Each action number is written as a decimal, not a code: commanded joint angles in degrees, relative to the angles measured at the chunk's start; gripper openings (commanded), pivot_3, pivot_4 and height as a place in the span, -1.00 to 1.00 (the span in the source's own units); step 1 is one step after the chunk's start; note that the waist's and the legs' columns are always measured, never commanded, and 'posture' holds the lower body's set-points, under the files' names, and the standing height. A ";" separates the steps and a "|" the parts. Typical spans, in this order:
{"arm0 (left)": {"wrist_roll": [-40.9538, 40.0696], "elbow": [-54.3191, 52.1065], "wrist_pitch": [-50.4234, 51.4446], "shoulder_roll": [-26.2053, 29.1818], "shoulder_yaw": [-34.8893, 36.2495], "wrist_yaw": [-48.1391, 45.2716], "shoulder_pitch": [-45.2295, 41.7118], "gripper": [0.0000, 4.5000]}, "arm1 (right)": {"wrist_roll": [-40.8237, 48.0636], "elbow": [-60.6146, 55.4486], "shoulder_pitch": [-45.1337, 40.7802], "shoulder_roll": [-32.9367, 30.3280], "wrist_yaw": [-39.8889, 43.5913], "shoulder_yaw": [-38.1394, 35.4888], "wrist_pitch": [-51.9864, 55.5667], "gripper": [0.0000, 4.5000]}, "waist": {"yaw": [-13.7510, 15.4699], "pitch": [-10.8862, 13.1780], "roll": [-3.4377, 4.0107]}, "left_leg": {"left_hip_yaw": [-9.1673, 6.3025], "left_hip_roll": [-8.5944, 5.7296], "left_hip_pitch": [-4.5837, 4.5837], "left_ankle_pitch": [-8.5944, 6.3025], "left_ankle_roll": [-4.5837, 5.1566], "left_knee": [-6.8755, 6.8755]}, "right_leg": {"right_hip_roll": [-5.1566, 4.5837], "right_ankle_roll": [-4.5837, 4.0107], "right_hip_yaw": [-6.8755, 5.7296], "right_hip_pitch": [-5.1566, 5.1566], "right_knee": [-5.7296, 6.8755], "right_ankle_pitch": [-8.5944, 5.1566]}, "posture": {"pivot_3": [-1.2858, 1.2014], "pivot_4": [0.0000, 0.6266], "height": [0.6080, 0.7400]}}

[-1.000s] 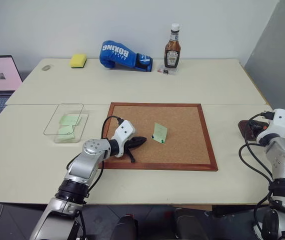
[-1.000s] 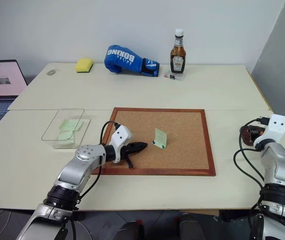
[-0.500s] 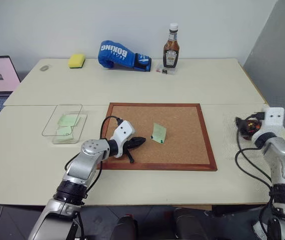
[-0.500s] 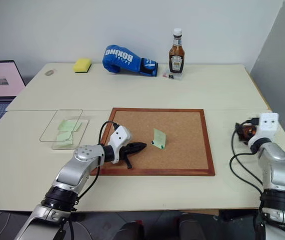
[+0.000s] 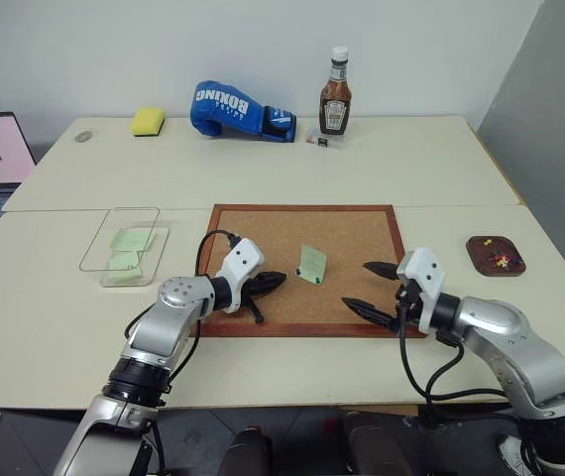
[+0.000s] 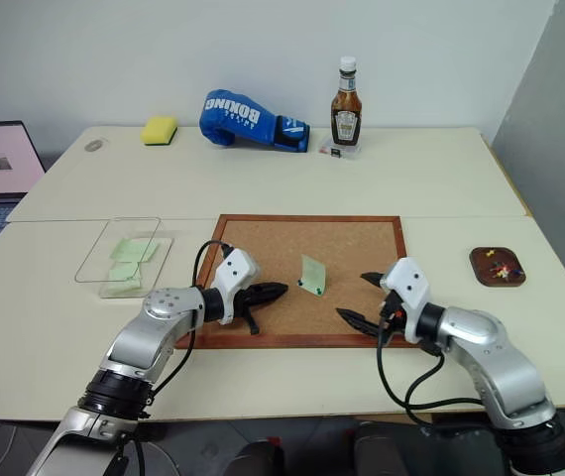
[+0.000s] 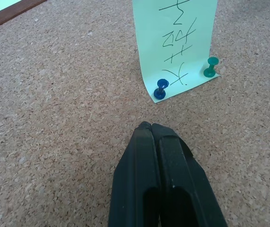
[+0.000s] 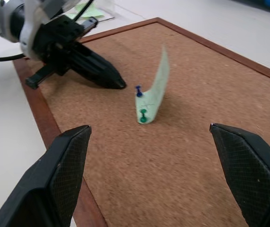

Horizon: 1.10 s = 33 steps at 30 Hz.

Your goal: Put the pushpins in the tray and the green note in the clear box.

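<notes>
We work at the corkboard (image 5: 307,266), where the green note (image 5: 312,264) stands curled up near the middle, held along its near edge by a blue pin (image 7: 160,88) and a green pin (image 7: 211,67). Our left gripper (image 5: 273,282) rests just left of the note, fingers pressed together and empty. Our right gripper (image 5: 367,287) hovers at the board's near right, fingers spread wide with nothing between them, pointing toward the note. The tray (image 5: 496,254), already holding a few pins, sits well to the right; the clear box (image 5: 124,245), with other notes inside, lies to the left. We judge the next pin pull is best done by closing squarely on one plastic head and lifting straight out, so the paper neither tears nor drags free.
</notes>
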 commanded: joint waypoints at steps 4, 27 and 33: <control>1.45 1.49 2.50 0.99 -1.10 0.12 1.77 -1.00 | -2.82 6.00 -5.80 5.14 1.86 5.61 -3.87 0.89 | 0.03 0.04 -0.07 | 0.01 0.00 -0.01 0.00 0.00 -0.01 | 0.00 0.04 0.01 -0.01 -0.01 0.02 | 0.03 -0.52 1.00; 1.75 -0.93 3.35 1.84 -0.88 1.10 2.94 -1.00 | -10.62 30.54 -13.54 13.75 2.41 6.70 -16.81 0.89 | -0.45 0.08 -0.15 | 0.00 0.02 -0.02 0.00 0.00 -0.04 | 0.00 0.03 0.00 -0.04 0.03 0.03 | 0.03 -0.52 1.00; 1.56 -0.63 3.49 1.52 -0.82 1.29 2.59 -1.00 | -12.65 32.77 -14.05 14.23 3.41 7.10 -20.30 0.38 | -0.52 0.08 -0.15 | 0.00 0.02 -0.02 0.00 0.00 -0.02 | 0.00 0.04 0.00 -0.03 0.04 0.03 | 0.03 -0.52 1.00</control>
